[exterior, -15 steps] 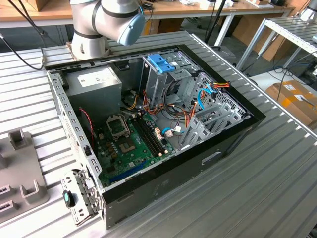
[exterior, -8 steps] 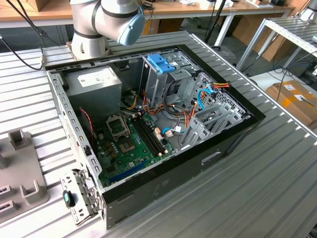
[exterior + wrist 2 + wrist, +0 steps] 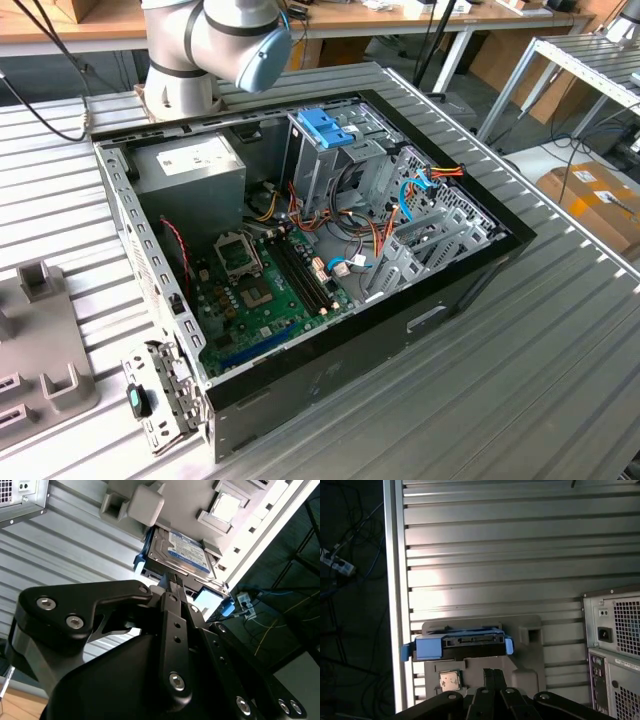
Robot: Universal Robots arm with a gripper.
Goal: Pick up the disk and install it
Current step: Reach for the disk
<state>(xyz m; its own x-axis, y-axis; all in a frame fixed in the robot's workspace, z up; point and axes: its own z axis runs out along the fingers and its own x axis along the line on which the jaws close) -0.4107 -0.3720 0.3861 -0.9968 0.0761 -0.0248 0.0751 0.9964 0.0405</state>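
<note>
Just short of the disk (image 3: 187, 550) in its grey holder (image 3: 180, 505), gripper (image 3: 171, 576) hangs, jaws pressed together (nothing held); I'd open wide, centre across the blue rails (image 3: 427, 647)

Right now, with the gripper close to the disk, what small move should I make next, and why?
Probably open the gripper first. Its jaws look shut and empty, with the tips close to the near edge of the disk, which stands upright in the grey holder, not yet gripped.
</note>
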